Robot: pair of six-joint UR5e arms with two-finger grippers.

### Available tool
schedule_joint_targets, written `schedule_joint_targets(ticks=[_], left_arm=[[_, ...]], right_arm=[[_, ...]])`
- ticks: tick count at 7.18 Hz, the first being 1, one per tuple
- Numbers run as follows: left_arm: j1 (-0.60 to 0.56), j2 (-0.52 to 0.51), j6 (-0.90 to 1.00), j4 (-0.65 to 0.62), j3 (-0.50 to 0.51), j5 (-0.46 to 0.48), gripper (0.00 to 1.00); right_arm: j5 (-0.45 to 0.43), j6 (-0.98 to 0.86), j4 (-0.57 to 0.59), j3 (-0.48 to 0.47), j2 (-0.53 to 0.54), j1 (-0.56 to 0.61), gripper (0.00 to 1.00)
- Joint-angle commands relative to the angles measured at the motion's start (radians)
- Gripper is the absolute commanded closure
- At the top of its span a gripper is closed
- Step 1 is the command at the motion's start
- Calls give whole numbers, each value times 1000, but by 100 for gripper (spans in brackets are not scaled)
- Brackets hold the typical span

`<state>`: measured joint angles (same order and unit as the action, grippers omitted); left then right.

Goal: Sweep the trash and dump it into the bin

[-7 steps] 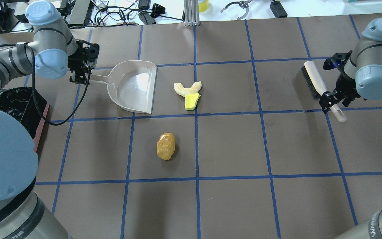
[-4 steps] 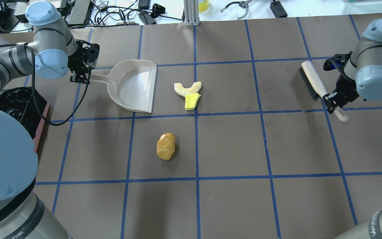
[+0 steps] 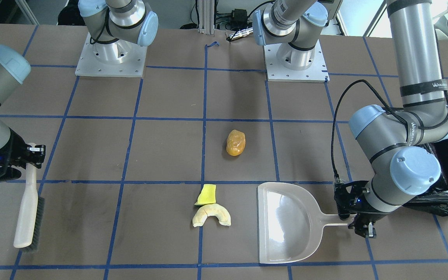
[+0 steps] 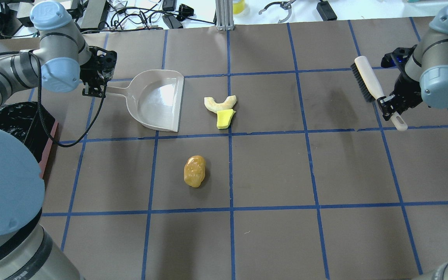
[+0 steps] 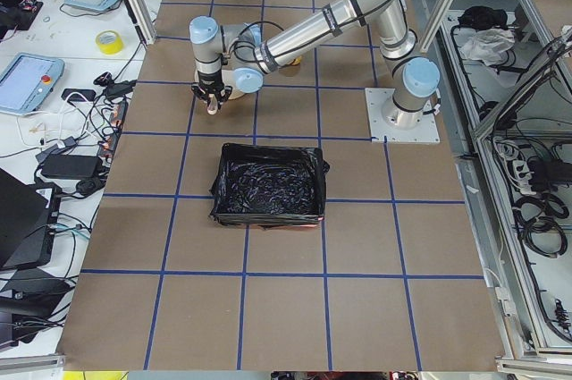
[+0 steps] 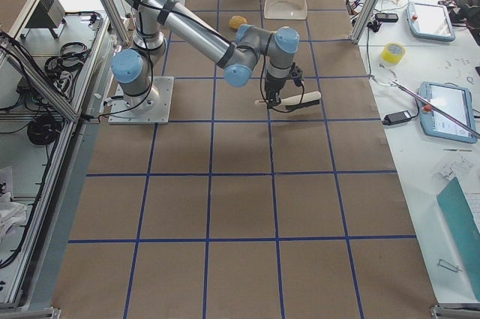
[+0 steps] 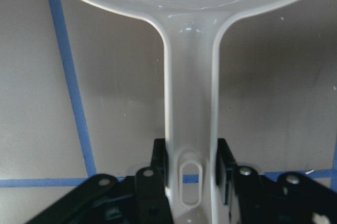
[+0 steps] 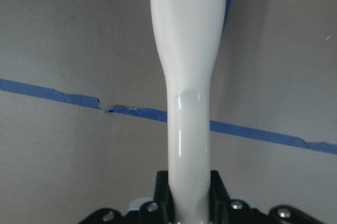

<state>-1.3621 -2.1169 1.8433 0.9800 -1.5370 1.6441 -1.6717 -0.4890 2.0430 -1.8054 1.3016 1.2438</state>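
Note:
The trash lies mid-table: an orange-brown lump (image 4: 195, 171) (image 3: 235, 142), and a yellow-green wedge (image 4: 224, 118) touching a cream crescent (image 4: 220, 104). A translucent dustpan (image 4: 158, 101) (image 3: 286, 221) rests flat with its open edge facing the wedge and crescent. My left gripper (image 4: 95, 90) (image 7: 190, 182) is shut on the dustpan's handle. My right gripper (image 4: 388, 107) (image 8: 189, 192) is shut on the white handle of a black-bristled brush (image 4: 368, 83) (image 3: 27, 210) at the far right. The bin (image 4: 49, 142) (image 5: 268, 219), lined with a black bag, stands by my left arm.
Blue tape lines grid the brown table. Cables and gear lie beyond the far edge (image 4: 150, 15). An aluminium post (image 4: 224, 15) stands at the far middle. The arm bases (image 3: 294, 58) are bolted on the near side.
My right gripper has carried the brush toward the far edge of the table, away from me. The left gripper, dustpan and trash have not moved.

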Motion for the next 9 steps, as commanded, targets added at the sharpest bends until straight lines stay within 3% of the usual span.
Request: schedule_joint_targets(ticks=[1,4,6,9], left_arm=[[-3,2,-4,0,0,0,95],[-5,0,-7,0,-2,0,95],[-5,0,-6,0,-2,0,95],[-5,0,-4,0,-2,0,95]], right_arm=[[-3,238,-38,18,40,173,94],[50,644,-53,17,38,394,94],[53,699,-35,6,1,473,94],[136,883,45,17,-88,617,94]])
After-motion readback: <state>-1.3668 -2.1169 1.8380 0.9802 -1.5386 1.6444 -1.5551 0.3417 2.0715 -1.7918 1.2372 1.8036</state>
